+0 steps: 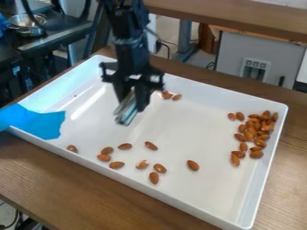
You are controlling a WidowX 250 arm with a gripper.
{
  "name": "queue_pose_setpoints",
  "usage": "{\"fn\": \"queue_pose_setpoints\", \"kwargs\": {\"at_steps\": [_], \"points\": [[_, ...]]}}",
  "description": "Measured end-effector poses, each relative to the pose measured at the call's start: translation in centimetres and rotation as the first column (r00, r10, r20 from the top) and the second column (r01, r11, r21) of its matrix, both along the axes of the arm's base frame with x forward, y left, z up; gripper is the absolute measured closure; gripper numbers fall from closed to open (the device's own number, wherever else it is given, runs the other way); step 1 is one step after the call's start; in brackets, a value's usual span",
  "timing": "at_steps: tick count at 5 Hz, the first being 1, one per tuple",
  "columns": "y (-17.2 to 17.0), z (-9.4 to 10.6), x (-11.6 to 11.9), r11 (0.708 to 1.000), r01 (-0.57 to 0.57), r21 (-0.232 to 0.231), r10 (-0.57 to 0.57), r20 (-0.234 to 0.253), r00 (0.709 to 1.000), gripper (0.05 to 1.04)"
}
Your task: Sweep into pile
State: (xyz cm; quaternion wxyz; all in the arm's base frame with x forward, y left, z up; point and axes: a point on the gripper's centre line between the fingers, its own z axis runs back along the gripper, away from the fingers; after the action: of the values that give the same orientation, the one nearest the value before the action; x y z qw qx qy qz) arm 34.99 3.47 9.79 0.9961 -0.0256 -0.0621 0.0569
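Across the wooden bench (66,188), almonds (251,131) crowd the right side of a white tray (150,190), with others scattered near and a few at the far side, while the tool (129,110), clamped on a silvery piece (124,115), hangs left of centre, and a blue sheet (36,121) overlaps the left rim.

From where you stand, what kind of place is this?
Probably a robot lab or workshop. A black robot arm hangs over a white tray of almonds on a wooden table, and a metal bowl sits on a dark counter behind.
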Motion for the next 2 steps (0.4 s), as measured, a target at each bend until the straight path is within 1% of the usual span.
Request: {"fn": "queue_pose_setpoints", "kwargs": {"at_steps": [1, 2], "points": [[3.6, -1.5, 0.1, 0.998, -0.009, 0.069, 0.012, -0.049, 0.999, 0.702], [4.9, -2.5, 0.0, 0.988, 0.087, 0.124, -0.082, -0.041, 0.996, 0.702]]}}
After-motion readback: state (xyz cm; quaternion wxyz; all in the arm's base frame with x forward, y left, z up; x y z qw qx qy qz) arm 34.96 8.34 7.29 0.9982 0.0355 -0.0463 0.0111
